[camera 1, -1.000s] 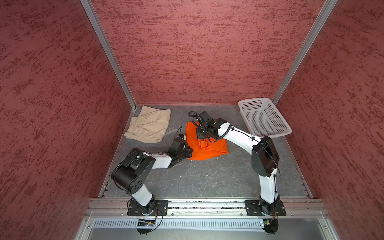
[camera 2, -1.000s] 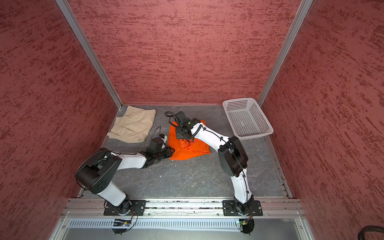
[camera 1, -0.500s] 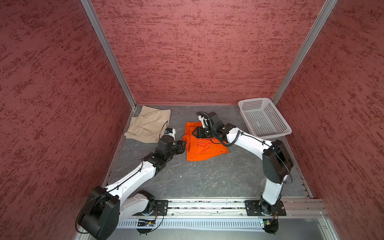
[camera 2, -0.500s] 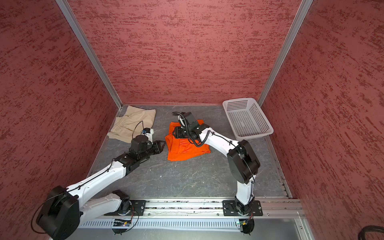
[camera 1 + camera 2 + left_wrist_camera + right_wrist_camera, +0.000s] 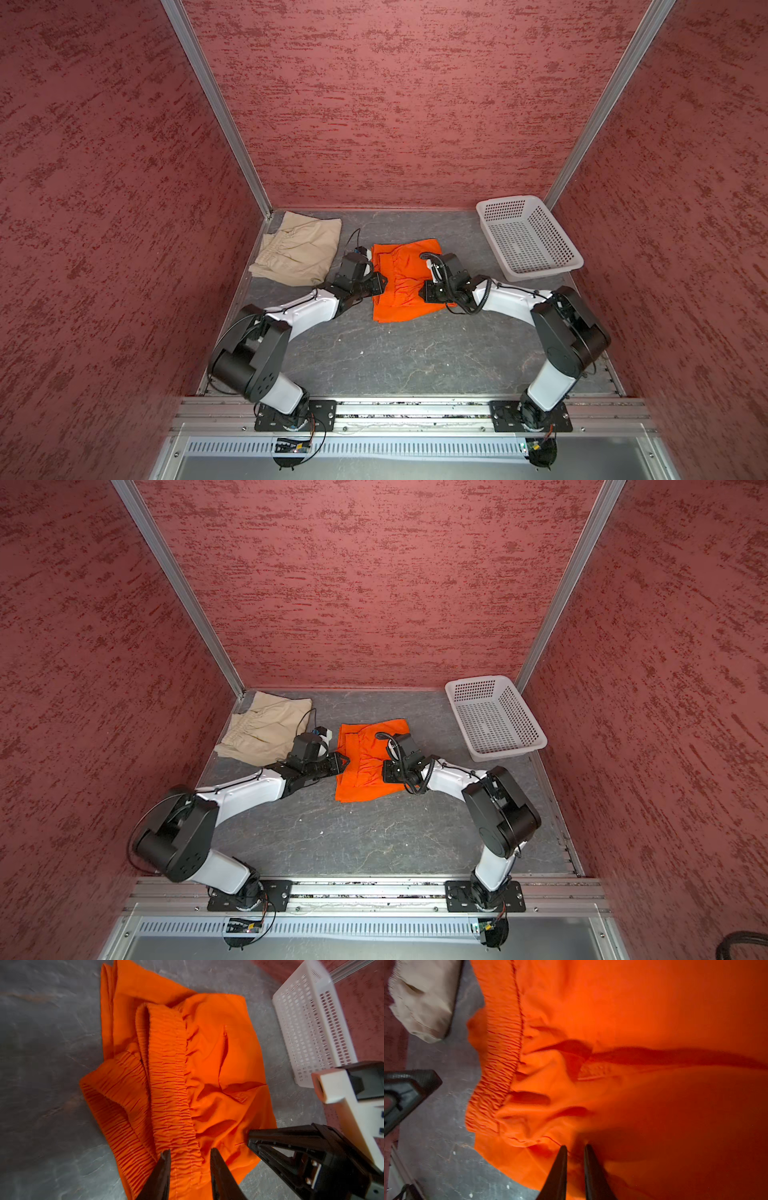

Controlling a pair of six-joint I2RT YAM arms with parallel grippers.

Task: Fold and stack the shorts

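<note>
Orange shorts (image 5: 399, 286) lie mid-table toward the back, bunched and partly doubled over. The gathered elastic waistband is folded on itself and the lower edge lies flat on the grey mat (image 5: 374, 353). Same in both top views (image 5: 361, 771).

A small orange tab (image 5: 241, 1096) is sewn by the pocket slit. The right wrist view shows raised marks on it, too blurred to read.

L gripper (image 5: 190, 1152) is at the shorts' left edge (image 5: 380, 284). Its fingers are apart w/ the ribbed waistband showing in the gap, and the cloth there looks unpinched.

R gripper (image 5: 576, 1147) is on the shorts' right side (image 5: 424, 291), tips low over the orange cloth. Only a narrow slit shows betw. the fingers and the pic is smeared, so can't tell if it nips fabric. Both arms reach in from the front rail, one on each side of the shorts.

Beige shorts (image 5: 297, 251) lie folded flat in the back-left corner w/ the gathered waist toward the left wall. They lie just left of the L wrist and don't touch the orange pair.

White perforated plastic basket (image 5: 542, 271) sits in the back-right corner, well apart from both pairs. Red textured walls surround the table on three sides.
</note>
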